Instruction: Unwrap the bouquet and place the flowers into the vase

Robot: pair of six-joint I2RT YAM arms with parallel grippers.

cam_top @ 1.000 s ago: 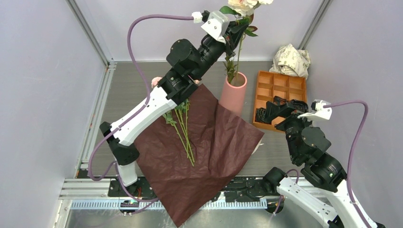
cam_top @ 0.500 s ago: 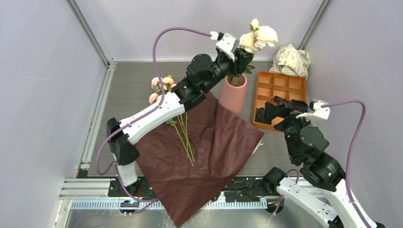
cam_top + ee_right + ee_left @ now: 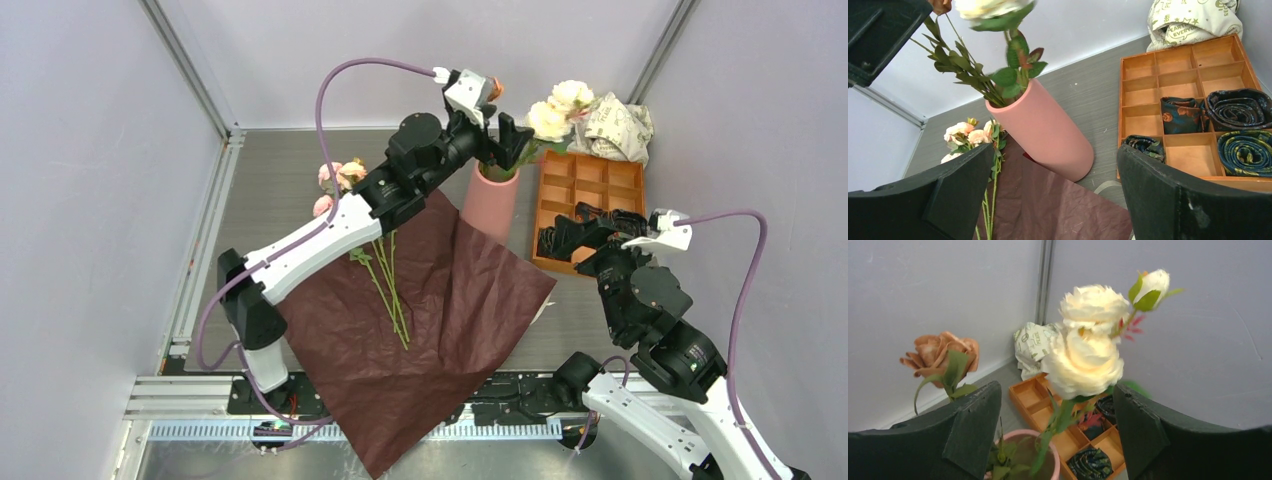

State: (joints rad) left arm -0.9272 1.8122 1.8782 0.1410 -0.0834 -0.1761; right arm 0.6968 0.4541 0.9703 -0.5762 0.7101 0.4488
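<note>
Since its jaws parted, left gripper [image 3: 505, 144] wide above vase [image 3: 489, 207], cream roses [image 3: 551, 118] freed, stems inside; right gripper [image 3: 579, 228] wide

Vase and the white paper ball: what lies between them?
The far corner of the orange tray lies between the vase and the ball, with cream roses leaning over that stretch. The top view shows it.

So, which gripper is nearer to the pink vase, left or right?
Left. The left gripper is just above the vase mouth; the right gripper is off to its side, by the orange tray.
</note>
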